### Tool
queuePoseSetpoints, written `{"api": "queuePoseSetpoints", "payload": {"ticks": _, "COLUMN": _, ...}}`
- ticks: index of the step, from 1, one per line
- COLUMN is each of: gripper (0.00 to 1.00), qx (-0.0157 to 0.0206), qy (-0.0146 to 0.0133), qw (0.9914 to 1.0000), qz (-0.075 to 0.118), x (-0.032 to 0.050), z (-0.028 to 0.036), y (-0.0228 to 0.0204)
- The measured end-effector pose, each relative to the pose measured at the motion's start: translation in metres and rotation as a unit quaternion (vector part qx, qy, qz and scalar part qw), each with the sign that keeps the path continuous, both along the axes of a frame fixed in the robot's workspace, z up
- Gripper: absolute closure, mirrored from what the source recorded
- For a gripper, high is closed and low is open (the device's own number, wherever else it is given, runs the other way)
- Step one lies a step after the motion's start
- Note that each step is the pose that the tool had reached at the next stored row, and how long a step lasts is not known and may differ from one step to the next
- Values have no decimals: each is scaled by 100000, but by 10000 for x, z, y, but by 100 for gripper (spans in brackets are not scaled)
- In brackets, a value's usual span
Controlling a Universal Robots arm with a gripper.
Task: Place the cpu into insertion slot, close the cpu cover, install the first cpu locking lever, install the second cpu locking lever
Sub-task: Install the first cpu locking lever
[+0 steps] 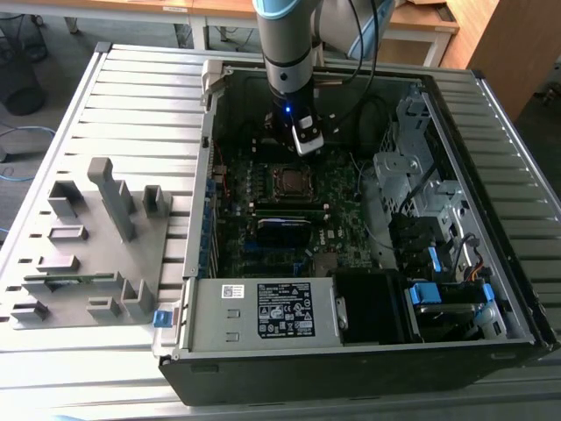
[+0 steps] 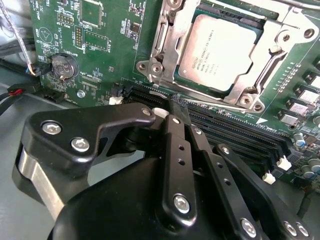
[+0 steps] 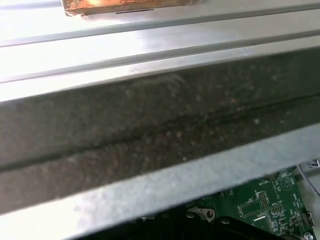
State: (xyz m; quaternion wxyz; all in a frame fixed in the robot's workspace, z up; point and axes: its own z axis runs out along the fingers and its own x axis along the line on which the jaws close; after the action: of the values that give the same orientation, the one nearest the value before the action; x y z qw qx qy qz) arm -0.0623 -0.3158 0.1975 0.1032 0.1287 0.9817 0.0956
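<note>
- Computer case (image 1: 263, 368) is lying open-sided on the table (image 1: 131, 96), exposing the motherboard (image 2: 100, 55) from above.
- Gripper (image 2: 172, 111) is hovering near the insertion slot (image 1: 287, 180), fingers (image 2: 176, 150) drawn together, grasping nothing.
- Cpu cover (image 2: 270, 55) is lying flat, apparently pinning the cpu (image 2: 220, 50).
- Cpu is sitting seated in the insertion slot.

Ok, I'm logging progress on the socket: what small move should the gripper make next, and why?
Probably ease the gripper toward the lever beside the socket. The cpu sits in the insertion slot with the cpu cover lying over it, and the gripper hangs short of them, over the long black slots.
</note>
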Motion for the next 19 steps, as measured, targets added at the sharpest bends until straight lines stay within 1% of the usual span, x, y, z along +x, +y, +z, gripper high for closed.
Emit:
{"api": "queuePoseSetpoints", "payload": {"ticks": 4, "gripper": 90, "qx": 9, "qy": -12, "qw": 100000, "qz": -9, "x": -2, "z": 1, "y": 3}}
{"api": "queuePoseSetpoints", "payload": {"ticks": 7, "gripper": 90, "qx": 100, "qy": -81, "qw": 100000, "qz": 5, "x": -3, "z": 0, "y": 7}}
{"api": "queuePoseSetpoints", "payload": {"ticks": 19, "gripper": 90, "qx": 122, "qy": -185, "qw": 100000, "qz": 0, "x": -19, "z": 1, "y": 14}}
